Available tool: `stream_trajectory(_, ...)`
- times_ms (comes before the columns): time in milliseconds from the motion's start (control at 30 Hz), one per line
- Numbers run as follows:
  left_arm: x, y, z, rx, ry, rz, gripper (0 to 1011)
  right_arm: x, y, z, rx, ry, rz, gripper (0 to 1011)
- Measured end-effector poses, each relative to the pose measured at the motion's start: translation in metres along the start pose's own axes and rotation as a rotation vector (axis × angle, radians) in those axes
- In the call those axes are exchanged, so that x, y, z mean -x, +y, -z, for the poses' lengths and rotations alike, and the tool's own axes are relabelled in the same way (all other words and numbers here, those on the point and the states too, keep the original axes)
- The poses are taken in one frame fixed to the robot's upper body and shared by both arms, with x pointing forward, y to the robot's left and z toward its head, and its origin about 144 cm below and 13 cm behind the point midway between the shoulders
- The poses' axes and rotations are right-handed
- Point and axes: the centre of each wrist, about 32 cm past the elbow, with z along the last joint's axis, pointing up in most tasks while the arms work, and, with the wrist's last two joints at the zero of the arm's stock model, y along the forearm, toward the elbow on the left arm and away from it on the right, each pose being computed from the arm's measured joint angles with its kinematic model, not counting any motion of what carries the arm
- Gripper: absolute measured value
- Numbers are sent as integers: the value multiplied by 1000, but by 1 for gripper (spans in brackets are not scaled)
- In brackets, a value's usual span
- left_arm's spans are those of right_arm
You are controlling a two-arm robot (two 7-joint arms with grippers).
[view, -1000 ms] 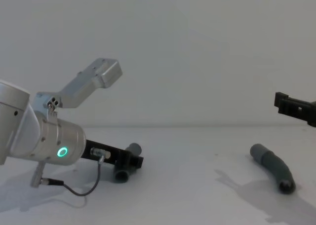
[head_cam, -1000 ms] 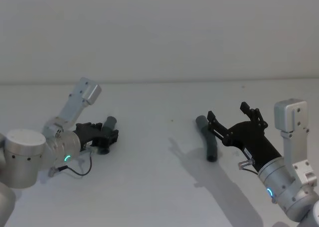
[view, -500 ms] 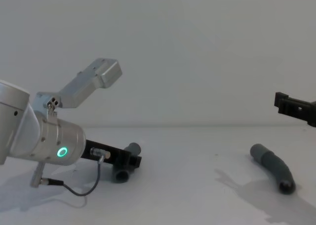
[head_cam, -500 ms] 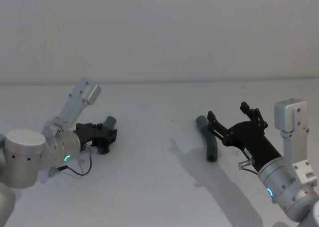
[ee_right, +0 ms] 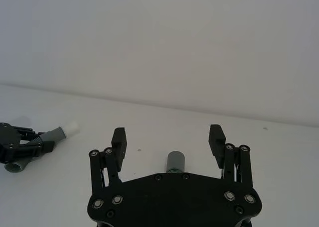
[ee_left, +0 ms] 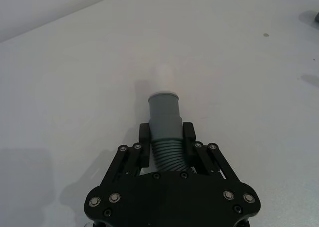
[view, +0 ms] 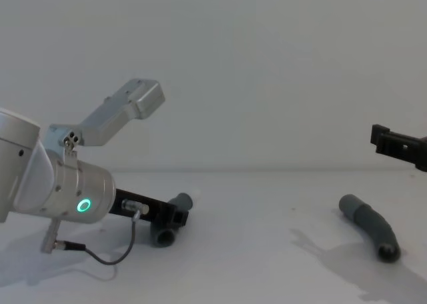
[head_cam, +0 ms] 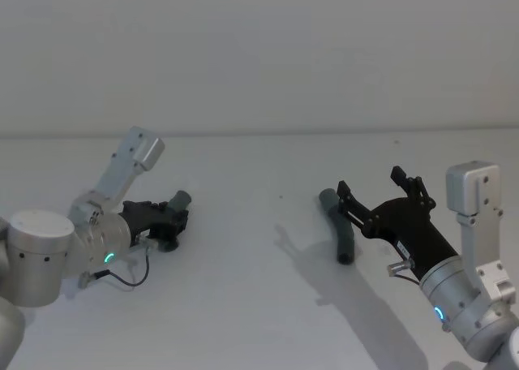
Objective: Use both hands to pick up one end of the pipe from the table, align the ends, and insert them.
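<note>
- Head view: shows left gripper (head_cam: 172, 222) at near left, closed round the white-tipped pipe piece (head_cam: 179, 200), low over the table (head_cam: 243, 305). Shows right gripper (head_cam: 370, 181) at near right, spread wide, poised just beside the open-mouthed pipe piece (head_cam: 341, 232) and apart from it.
- Left wrist view: shows both fingers (ee_left: 143, 140) pressed on the ribbed part, with the white tip (ee_left: 163, 72) pointing away, free of the grasp.
- Right wrist view: shows the far end of the open-mouthed pipe piece between the wide-set jaws, untouched. Places the white-tipped pipe piece (ee_right: 56, 133) well off to the left.
- Chest view: shows the two pieces well apart, the right one lying flat on the table with its dark mouth (view: 387, 253) at the near end. Leaves unclear whether the left one is clear of the surface.
- Progress, as judged: first grasp made. Second grasp, both lifts, alignment of white tip with mouth, and insertion all left to do.
</note>
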Motion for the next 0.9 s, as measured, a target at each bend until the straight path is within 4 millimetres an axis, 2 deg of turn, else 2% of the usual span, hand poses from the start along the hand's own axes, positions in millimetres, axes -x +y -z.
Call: stream_trajectory(900, 0, 0, 0, 3, 0, 2, 339, 0, 0, 0, 0, 0, 0, 1005)
